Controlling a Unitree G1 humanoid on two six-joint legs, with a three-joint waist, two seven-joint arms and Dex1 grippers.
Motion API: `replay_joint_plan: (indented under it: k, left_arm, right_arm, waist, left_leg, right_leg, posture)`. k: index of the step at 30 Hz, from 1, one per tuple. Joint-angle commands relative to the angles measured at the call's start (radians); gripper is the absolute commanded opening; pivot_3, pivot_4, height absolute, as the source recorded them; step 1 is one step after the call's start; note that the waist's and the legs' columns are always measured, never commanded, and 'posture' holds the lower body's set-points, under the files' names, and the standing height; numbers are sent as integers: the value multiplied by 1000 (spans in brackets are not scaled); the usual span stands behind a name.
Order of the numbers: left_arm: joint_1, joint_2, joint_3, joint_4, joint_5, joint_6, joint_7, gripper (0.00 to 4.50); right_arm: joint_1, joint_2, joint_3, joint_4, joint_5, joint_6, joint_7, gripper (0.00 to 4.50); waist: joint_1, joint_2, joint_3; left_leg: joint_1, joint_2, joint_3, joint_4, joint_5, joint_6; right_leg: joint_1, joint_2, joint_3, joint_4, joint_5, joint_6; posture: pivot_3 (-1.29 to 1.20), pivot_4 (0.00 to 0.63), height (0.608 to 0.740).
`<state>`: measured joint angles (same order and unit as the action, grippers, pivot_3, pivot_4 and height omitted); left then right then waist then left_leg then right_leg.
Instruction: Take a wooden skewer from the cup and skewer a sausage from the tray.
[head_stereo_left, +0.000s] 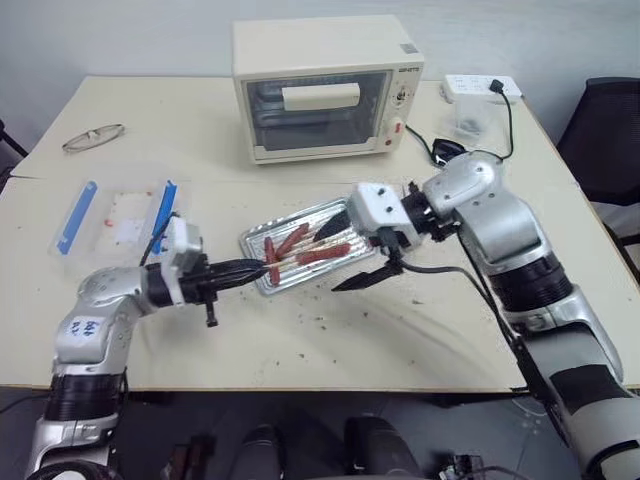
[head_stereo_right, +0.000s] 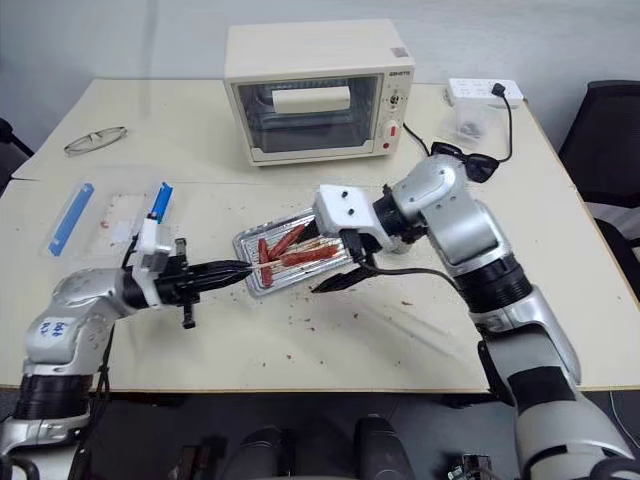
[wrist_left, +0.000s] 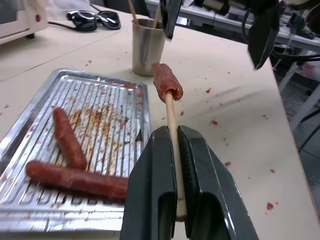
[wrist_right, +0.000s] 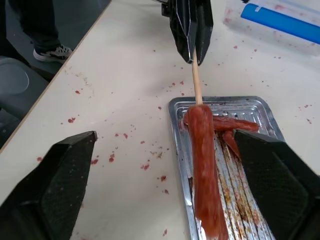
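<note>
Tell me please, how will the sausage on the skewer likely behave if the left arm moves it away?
The sausage looks soft and sits at the far end of the thin wooden skewer, so it may droop or slide. The skewer seems stiff but slender, so a quick swing might bend it. The left gripper pinches only the stick's end, so it could pivot.

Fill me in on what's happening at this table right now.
The robot is skewering sausages. Its left gripper is shut on a wooden skewer that already has a sausage pushed onto its far end, held over the metal tray. The right gripper is open, its fingers spread to either side of that sausage. Two more sausages lie in the tray. The cup with spare skewers stands on the table just beyond the tray.
</note>
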<state>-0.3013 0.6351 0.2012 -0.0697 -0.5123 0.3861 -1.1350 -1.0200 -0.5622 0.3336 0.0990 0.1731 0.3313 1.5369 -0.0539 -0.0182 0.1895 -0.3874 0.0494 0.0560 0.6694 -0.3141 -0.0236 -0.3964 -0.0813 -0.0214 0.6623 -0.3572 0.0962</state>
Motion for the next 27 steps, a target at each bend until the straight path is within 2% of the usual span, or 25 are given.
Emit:
replay_joint_plan:
  k: [1,6,8,11,14,16,19,22,27]
  left_arm:
    - [54,9,66,-64,-44,-23,23,0]
    - [175,-18,173,-127,-96,-33,94,0]
    - [220,-47,244,-136,-129,-39,152,0]
    - [261,-119,364,-154,-185,-53,289,0]
    - [269,-196,439,-178,-203,-86,433,0]
    - [262,-258,481,-186,-194,-116,560,0]
    - [237,-291,492,-166,-160,-141,671,0]
    - [176,-277,480,-87,-125,-147,756,0]
    - [29,-215,438,109,-45,-159,840,0]
  right_arm:
    - [12,-44,-63,-61,81,7,55,4468]
    - [155,-69,-239,-188,261,33,-32,4468]
    - [273,-51,-334,-261,316,5,-109,4468]
    - [463,-13,-472,-351,403,-54,-182,4468]
    - [561,23,-559,-415,536,32,-305,4468]
    - [652,55,-593,-458,542,-16,-354,4468]
    - [737,78,-608,-490,520,-62,-412,4468]
    - [794,73,-599,-485,486,-125,-418,4468]
    - [788,55,-584,-445,467,-157,-440,4468]
  waist:
    - [1,0,0]
    - [4,0,0]
    - [9,0,0]
    - [19,-1,-1]
    - [25,-1,-1]
    - [27,-2,-1]
    - [28,-3,-2]
    - [30,-3,-2]
    - [27,-4,-2]
  left_leg:
    - [0,0,0,0,0,0]
    - [0,0,-1,-1,0,1]
    - [0,0,-2,-2,0,1]
    - [0,0,-4,-2,-1,1]
    - [0,-1,-4,-1,-1,1]
    - [1,-1,-3,-1,-1,1]
    - [2,0,-4,-1,-1,1]
    - [2,-1,-4,-1,-1,1]
    - [3,-2,-3,-1,0,1]
  right_leg:
    - [0,0,0,0,0,0]
    - [1,-1,2,-2,0,0]
    - [1,-2,3,-2,0,0]
    - [4,-2,3,-4,0,0]
    - [4,-2,4,-4,0,0]
    - [4,-2,4,-4,0,0]
    - [6,-1,4,-4,0,0]
    - [5,-1,4,-4,0,0]
    - [5,2,2,-3,0,0]
  posture:
    - [0,150,740]
    - [0,150,740]
    - [0,150,740]
    - [0,150,740]
    - [0,150,740]
    - [0,150,740]
    - [0,150,740]
    - [0,150,740]
    - [0,150,740]
